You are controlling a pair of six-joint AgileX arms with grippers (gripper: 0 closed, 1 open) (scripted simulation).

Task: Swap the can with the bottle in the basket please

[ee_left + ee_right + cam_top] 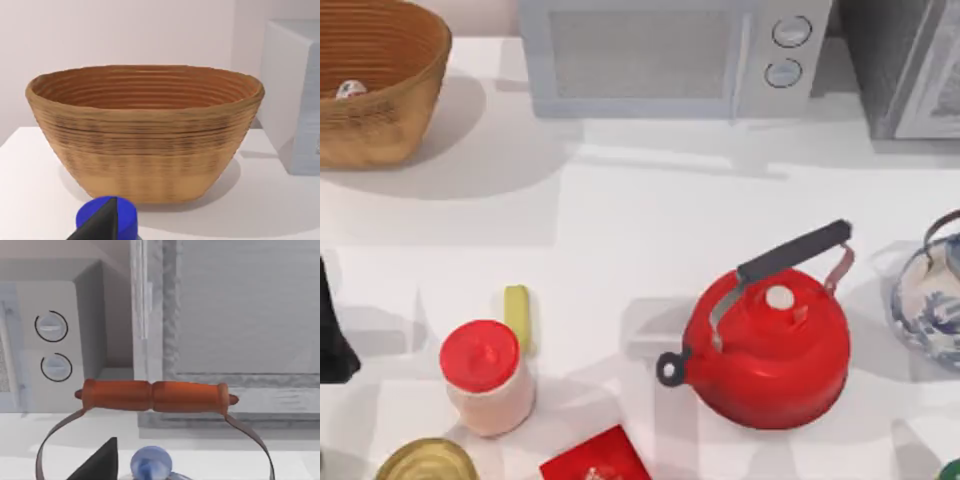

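The tan woven basket (380, 85) stands at the table's back left corner, and the left wrist view faces its ribbed wall (145, 135) from the side. A small white bottle (351, 90) lies inside it. The can (426, 463) with a gold ringed top sits at the front left edge. My left arm (332, 335) is a dark shape at the left edge, between can and basket. My left gripper (102, 226) shows as a dark wedge in front of a blue round thing (125, 212). My right gripper (97, 462) hovers in front of a teapot with an orange handle (155, 396).
A pinkish jar with a red lid (485, 375) and a yellow-green stick (517, 316) stand beside the can. A red kettle (770, 350) fills the centre right, a blue-and-white teapot (932, 300) the right edge. A microwave (670, 55) lines the back. A red packet (595, 460) lies in front.
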